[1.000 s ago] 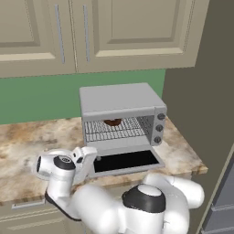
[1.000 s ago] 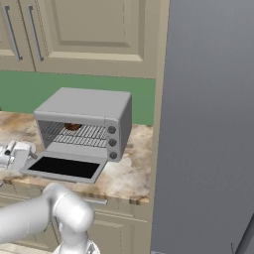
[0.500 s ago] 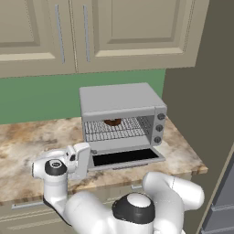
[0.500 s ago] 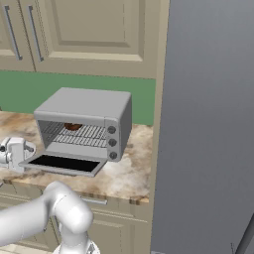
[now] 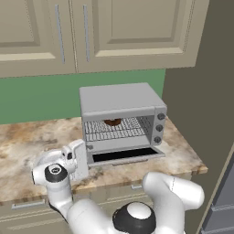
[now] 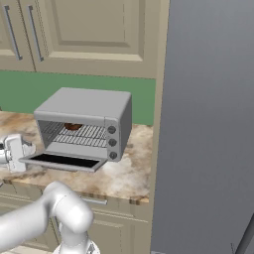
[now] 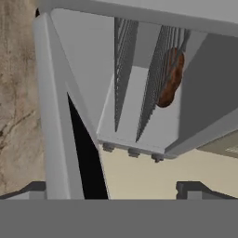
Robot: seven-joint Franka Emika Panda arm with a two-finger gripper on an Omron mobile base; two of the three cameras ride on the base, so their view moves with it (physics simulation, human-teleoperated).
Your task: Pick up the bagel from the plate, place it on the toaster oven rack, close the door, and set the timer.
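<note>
Bagel point(image 5: 112, 122) on toaster oven rack point(image 5: 119, 129); door point(image 5: 124, 156) hanging open below; gripper point(image 7: 111, 188) beside door, spread wide, empty.

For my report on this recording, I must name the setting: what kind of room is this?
Most likely a home kitchen. A toaster oven stands on a marbled stone counter, with beige wall cabinets above and a green backsplash between them.

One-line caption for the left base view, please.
Bagel sits on the rack inside the oven; open tool sits at the lowered door's left edge.
</note>
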